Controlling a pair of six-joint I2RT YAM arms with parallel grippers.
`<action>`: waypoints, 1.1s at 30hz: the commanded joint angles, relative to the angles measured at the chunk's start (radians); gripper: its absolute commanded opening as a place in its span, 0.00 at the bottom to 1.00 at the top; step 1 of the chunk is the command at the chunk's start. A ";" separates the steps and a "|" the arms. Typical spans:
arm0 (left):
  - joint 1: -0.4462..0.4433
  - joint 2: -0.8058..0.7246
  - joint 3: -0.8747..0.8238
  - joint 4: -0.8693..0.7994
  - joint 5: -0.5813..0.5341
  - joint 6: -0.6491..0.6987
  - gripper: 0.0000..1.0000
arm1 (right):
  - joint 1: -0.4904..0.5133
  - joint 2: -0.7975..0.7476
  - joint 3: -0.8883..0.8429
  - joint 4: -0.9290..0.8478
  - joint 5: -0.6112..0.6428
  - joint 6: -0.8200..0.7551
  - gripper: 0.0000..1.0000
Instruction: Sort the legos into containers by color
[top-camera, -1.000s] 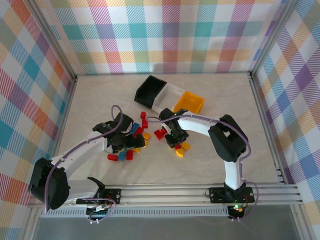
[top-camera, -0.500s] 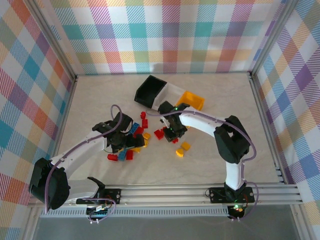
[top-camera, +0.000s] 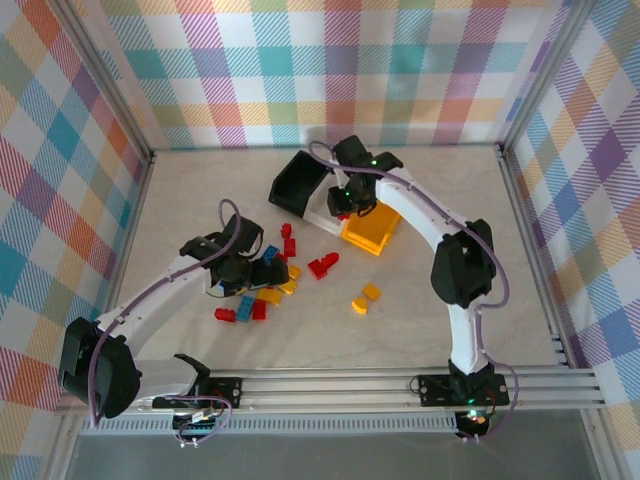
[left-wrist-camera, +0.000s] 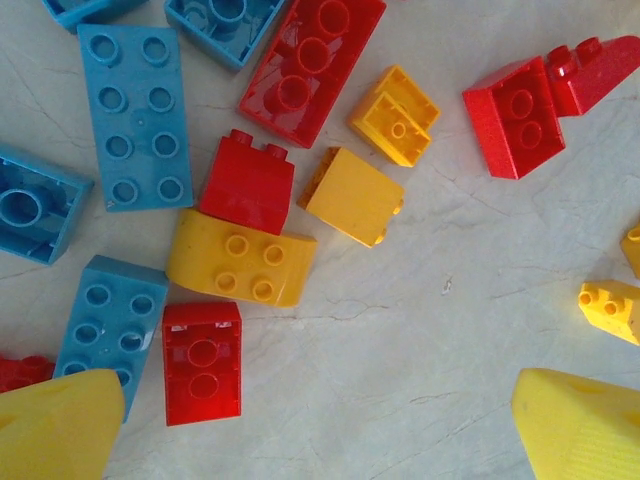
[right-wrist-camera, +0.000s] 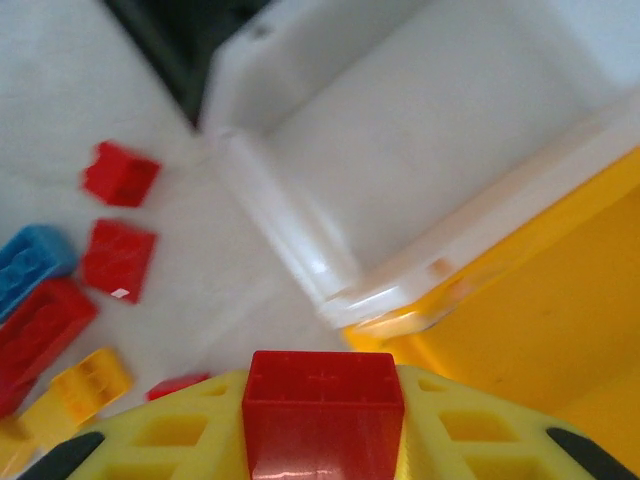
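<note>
Right gripper is clamped on a red brick, which is pinched between its yellow fingers. It hangs over the bin row, just above the spot where the white bin meets the yellow-orange bin. The black bin is on the far side of the white one. Can't tell if the brick touches a rim. In the top view the three bins are joined in a slanted row at the back-middle of the table, with the right arm reaching over them.

Left gripper is spread wide, nothing in it, with yellow fingertips on either side of bare tabletop. It hovers low over the loose legos. Just ahead of it are a red two-stud brick, a curved yellow brick touching a small red brick, a yellow block and a blue eight-stud brick. More blue bricks lie at the left edge of the wrist view.

Top view: the main pile is left of centre under the left gripper. A red pair lies apart in the middle. Two yellow pieces sit nearer the arm bases, and a few reds sit at the pile's near side.
</note>
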 joint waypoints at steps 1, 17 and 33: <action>0.015 0.009 0.037 -0.048 0.009 0.022 1.00 | -0.057 0.074 0.039 -0.058 0.020 0.015 0.36; 0.021 -0.009 0.038 -0.080 0.001 0.031 1.00 | -0.137 0.175 0.004 -0.014 0.019 0.018 0.44; 0.022 0.049 0.044 -0.005 0.018 0.013 1.00 | -0.068 -0.075 -0.133 -0.007 -0.095 0.045 0.53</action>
